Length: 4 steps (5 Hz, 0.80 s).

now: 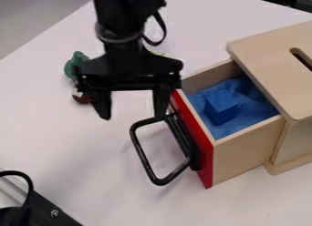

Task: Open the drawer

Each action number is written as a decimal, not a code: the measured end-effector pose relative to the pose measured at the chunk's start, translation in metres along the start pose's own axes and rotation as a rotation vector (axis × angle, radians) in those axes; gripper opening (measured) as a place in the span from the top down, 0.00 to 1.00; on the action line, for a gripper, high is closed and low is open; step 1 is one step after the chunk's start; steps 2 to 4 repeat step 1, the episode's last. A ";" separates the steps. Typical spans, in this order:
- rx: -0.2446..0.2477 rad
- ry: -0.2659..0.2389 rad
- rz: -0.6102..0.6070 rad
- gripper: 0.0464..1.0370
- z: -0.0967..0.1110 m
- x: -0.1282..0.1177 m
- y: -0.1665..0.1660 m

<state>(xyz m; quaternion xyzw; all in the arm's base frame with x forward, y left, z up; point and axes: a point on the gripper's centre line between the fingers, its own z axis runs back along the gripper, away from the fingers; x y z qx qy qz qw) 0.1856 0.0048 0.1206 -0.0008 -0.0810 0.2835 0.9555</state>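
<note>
The black gripper (132,112) hangs over the table left of the drawer, its two fingers spread wide with nothing between them. Its right finger is beside the drawer's red front (198,145), near the upper end of the black loop handle (143,154); whether they touch, I cannot tell. The wooden drawer (247,154) stands pulled out of the wooden box (268,61). Inside lie a blue lining and a blue block (221,107). The rear part of the drawer is hidden under the box's top.
Behind the gripper at the left are a green object (75,63) and a small brown one (81,99), both partly covered by it. A black metal frame (45,209) with a cable occupies the lower left corner. White table (79,161) surrounds the box.
</note>
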 end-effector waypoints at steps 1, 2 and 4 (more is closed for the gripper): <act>-0.002 0.002 -0.002 0.04 0.001 0.000 0.001; -0.002 0.002 -0.002 0.04 0.001 0.000 0.001; -0.002 0.002 -0.002 0.04 0.001 0.000 0.001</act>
